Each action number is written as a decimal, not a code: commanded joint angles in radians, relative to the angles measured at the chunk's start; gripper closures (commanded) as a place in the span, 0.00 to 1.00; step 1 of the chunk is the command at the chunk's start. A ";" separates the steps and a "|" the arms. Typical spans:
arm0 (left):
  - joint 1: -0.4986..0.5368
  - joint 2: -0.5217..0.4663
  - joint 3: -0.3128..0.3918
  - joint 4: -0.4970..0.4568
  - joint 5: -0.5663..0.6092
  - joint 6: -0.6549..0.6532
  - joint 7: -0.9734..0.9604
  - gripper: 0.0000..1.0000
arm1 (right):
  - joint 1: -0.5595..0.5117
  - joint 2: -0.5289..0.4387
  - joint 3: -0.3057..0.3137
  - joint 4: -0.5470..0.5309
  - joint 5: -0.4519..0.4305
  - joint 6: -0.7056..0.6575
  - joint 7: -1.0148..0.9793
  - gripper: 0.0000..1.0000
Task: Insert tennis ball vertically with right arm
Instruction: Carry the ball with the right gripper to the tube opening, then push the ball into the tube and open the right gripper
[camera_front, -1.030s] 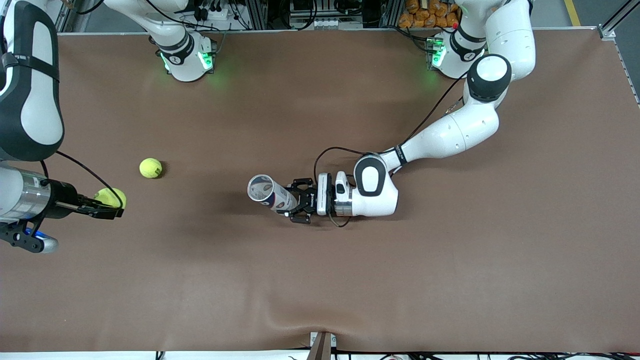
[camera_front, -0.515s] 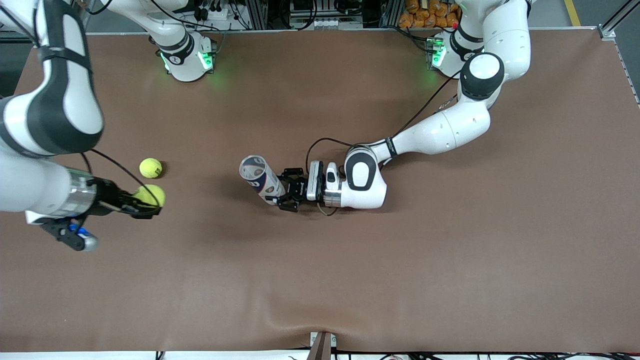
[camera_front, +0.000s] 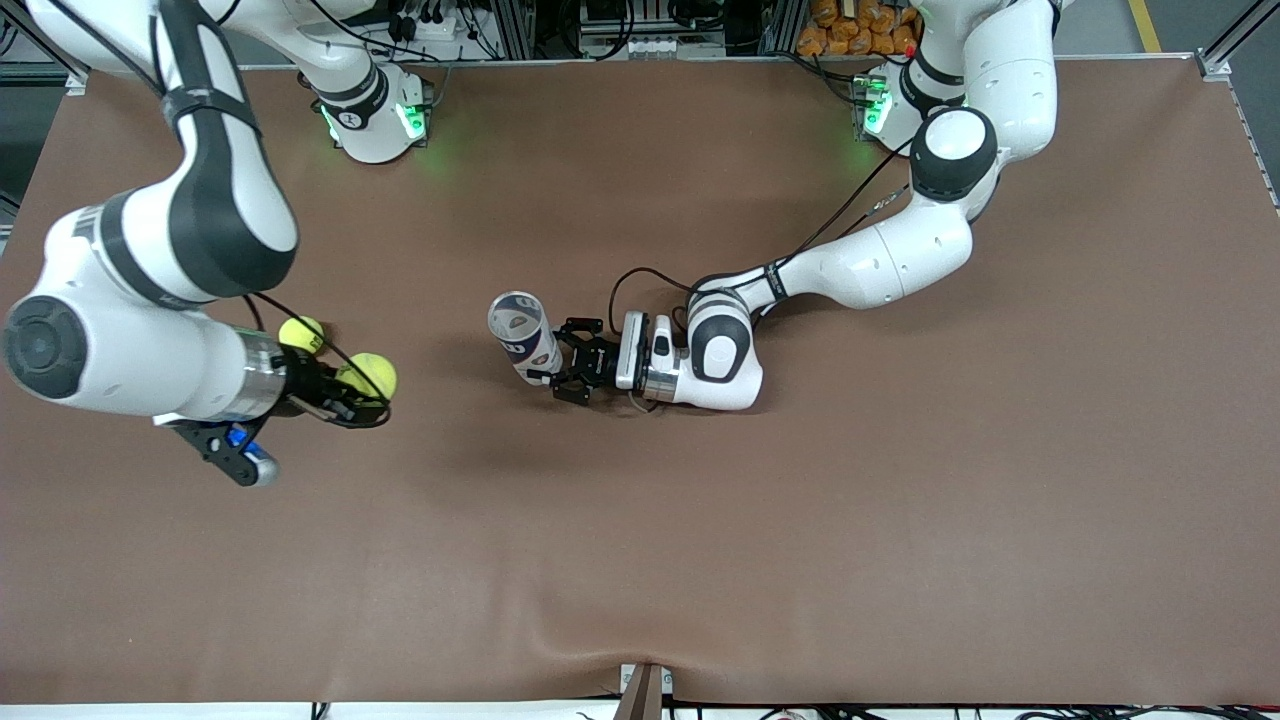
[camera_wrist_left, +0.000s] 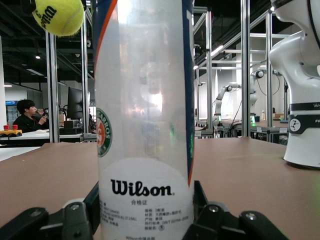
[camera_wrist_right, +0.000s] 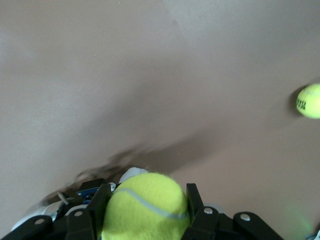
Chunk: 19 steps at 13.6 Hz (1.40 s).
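Observation:
My right gripper (camera_front: 366, 384) is shut on a yellow-green tennis ball (camera_front: 370, 373), up in the air over the table between the loose ball and the can. In the right wrist view the ball (camera_wrist_right: 145, 207) fills the space between the black fingers (camera_wrist_right: 194, 200). My left gripper (camera_front: 553, 374) is shut on the lower part of a clear Wilson ball can (camera_front: 524, 336), which is held up off the table with its open mouth up. The can (camera_wrist_left: 145, 100) fills the left wrist view, and the held ball (camera_wrist_left: 59, 15) hangs high beside its top.
A second tennis ball (camera_front: 300, 334) lies on the brown table (camera_front: 800, 520) near the right arm's wrist; the right wrist view shows this loose ball (camera_wrist_right: 310, 100) too. Both arm bases stand along the table's edge farthest from the front camera.
The right arm has carried the ball toward the can, past the loose ball. The left arm has tipped the can up straighter and shifted it slightly toward the right arm's end.

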 joint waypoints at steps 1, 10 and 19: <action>-0.022 0.108 -0.039 0.075 -0.043 -0.068 0.073 0.29 | 0.030 -0.010 -0.005 -0.012 0.019 -0.034 0.090 1.00; -0.039 0.099 -0.027 0.089 -0.044 0.085 0.090 0.27 | 0.113 -0.019 -0.005 -0.101 0.180 -0.113 0.294 1.00; -0.048 -0.031 0.111 0.077 -0.200 0.064 0.079 0.27 | 0.196 -0.010 -0.005 -0.181 0.211 0.035 0.335 1.00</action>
